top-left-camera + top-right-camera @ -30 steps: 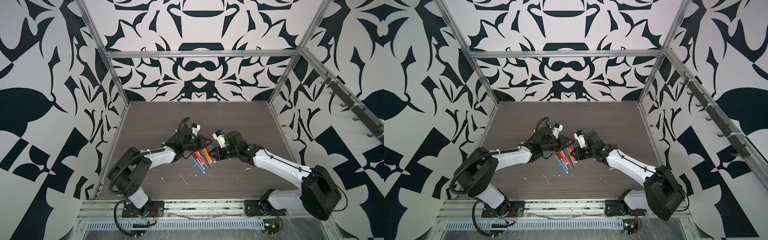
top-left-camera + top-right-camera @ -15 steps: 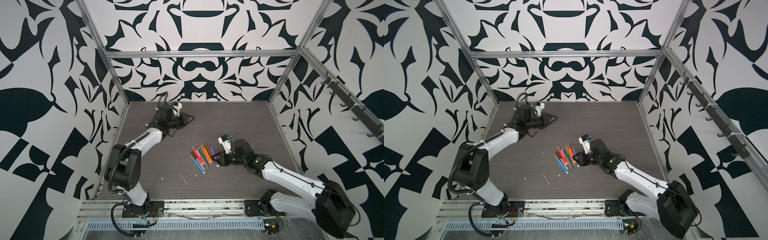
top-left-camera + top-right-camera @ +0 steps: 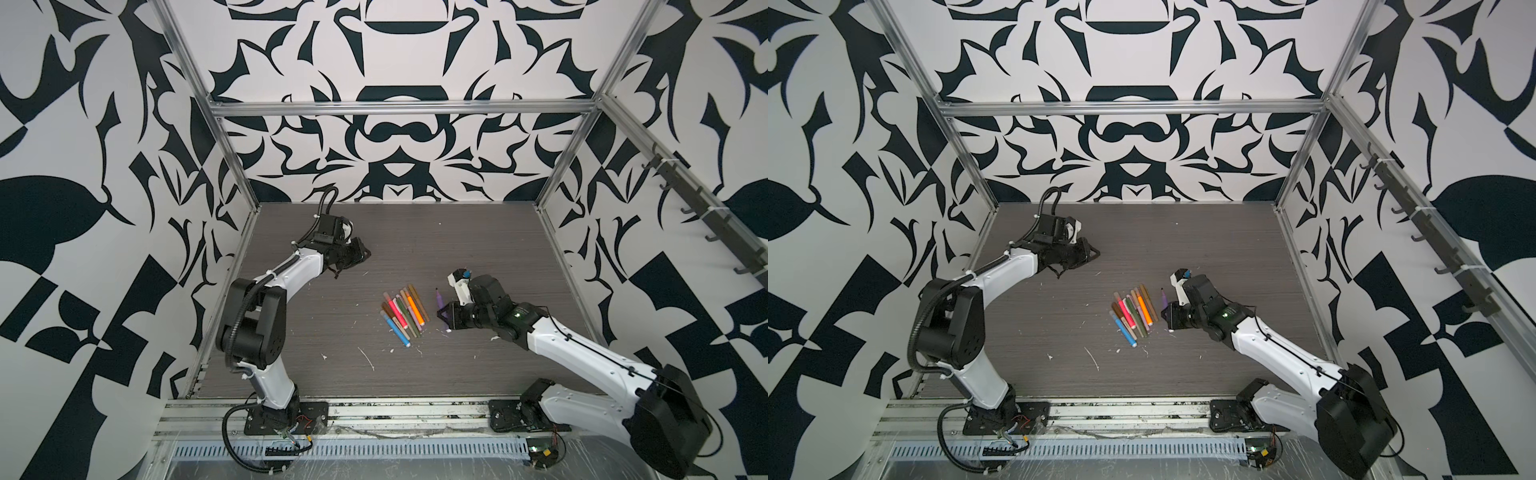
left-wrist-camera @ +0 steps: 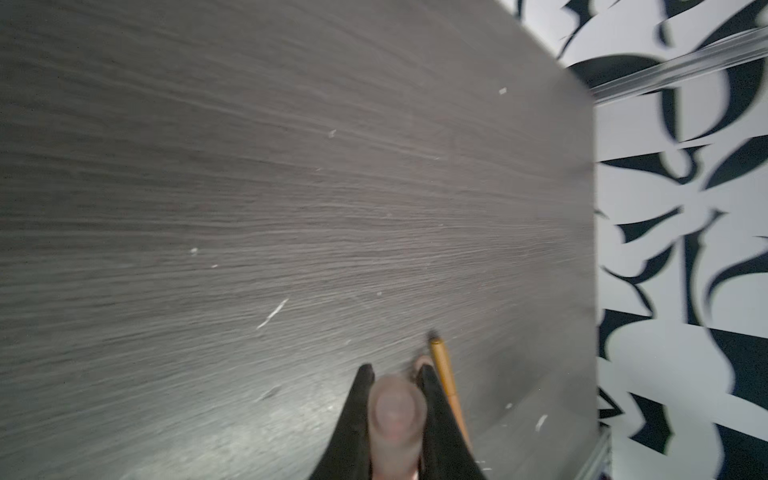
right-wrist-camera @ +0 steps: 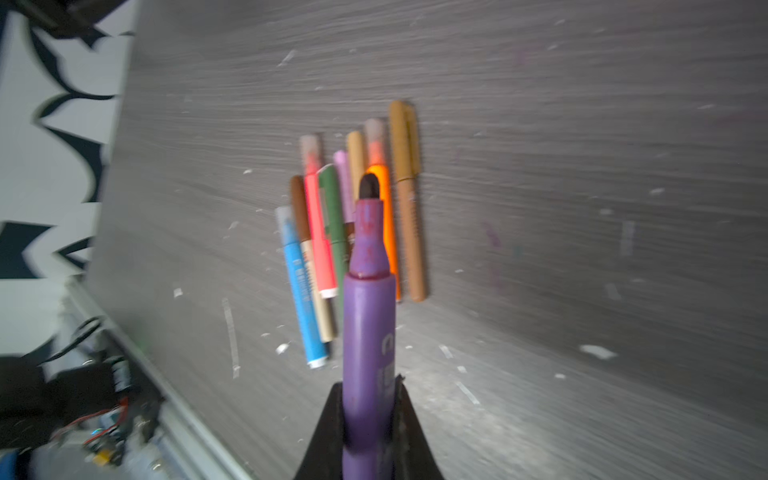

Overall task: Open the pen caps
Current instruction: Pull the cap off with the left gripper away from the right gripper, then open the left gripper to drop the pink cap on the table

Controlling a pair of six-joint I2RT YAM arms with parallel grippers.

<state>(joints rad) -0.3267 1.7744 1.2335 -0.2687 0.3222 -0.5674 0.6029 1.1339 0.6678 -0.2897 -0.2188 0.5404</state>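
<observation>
My left gripper (image 3: 360, 255) (image 3: 1093, 253) hangs over the back left of the table. In its wrist view the left gripper (image 4: 395, 372) is shut on a pale pinkish pen cap (image 4: 397, 411). My right gripper (image 3: 443, 312) (image 3: 1166, 312) is shut on an uncapped purple pen (image 3: 439, 297) (image 3: 1163, 297) whose dark tip points up and away. In the right wrist view that gripper (image 5: 369, 384) grips the purple pen (image 5: 368, 320) low on its barrel. The other pens (image 3: 403, 313) (image 3: 1133, 313) (image 5: 332, 224) lie side by side mid-table, left of the right gripper, several with caps on.
An ochre pen (image 4: 444, 374) lies on the table beside the left fingers. White flecks of debris (image 3: 368, 357) are scattered over the dark wood table (image 3: 478, 249). Patterned walls and aluminium posts (image 3: 232, 166) close it in on three sides.
A second ago both grippers met over the pens. The left arm has since swung to the back left with the cap, and the right arm has drawn back right with the purple pen.
</observation>
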